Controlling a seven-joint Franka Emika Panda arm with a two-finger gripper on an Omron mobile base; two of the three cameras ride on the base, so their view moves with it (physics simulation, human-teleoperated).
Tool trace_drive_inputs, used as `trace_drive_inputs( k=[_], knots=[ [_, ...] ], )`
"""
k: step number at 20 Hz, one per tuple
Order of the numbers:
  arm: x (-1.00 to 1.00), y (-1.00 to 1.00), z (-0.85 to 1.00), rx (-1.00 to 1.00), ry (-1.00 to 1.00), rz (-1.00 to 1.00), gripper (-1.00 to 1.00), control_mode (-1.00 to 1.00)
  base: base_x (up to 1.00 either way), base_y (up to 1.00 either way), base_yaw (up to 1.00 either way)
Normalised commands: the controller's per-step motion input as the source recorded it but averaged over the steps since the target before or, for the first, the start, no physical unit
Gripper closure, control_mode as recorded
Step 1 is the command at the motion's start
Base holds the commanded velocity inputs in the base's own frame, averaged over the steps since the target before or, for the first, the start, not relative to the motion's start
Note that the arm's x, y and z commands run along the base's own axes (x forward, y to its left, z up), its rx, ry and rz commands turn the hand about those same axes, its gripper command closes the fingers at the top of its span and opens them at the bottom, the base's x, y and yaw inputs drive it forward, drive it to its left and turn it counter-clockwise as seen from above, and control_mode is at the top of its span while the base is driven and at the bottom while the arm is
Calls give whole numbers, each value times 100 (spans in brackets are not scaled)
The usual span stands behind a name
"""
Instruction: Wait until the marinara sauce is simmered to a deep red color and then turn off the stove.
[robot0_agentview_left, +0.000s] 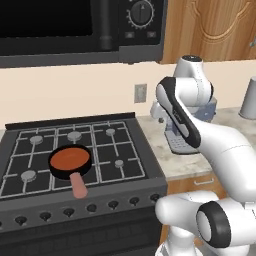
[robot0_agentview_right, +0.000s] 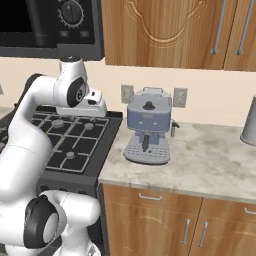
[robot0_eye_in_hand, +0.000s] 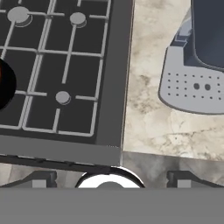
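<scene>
The marinara sauce (robot0_agentview_left: 70, 159) is an orange-red disc filling a small black pan whose pinkish-brown handle (robot0_agentview_left: 78, 185) points toward the front. The pan sits on the front middle grate of the black stove (robot0_agentview_left: 122, 150), behind the row of small black knobs (robot0_agentview_left: 91, 208). My gripper (robot0_eye_in_hand: 111, 179) hangs open over the stove's right edge and the counter beside it, with nothing between its fingers (robot0_eye_in_hand: 40, 179). It is well to the right of the pan, whose black rim (robot0_eye_in_hand: 5, 83) just shows at the hand view's left edge.
A blue-grey coffee machine (robot0_agentview_right: 147, 125) stands on the marble counter (robot0_agentview_right: 200, 165) right of the stove. A black microwave (robot0_agentview_left: 75, 25) with a round dial hangs above. A grey cylinder (robot0_agentview_right: 250, 122) stands at the counter's far right. Wooden cabinets (robot0_agentview_right: 165, 30) are overhead.
</scene>
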Motion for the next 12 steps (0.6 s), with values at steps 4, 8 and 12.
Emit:
trace_drive_inputs(
  k=[4, 8, 12],
  knots=[
    [0, 0, 0, 0, 0, 0, -100, 100, 0, -41, 0],
    [0, 0, 0, 0, 0, 0, -100, 100, 0, -37, 0],
    [0, 0, 0, 0, 0, 0, -100, 100, 0, -3, 0]
  ],
)
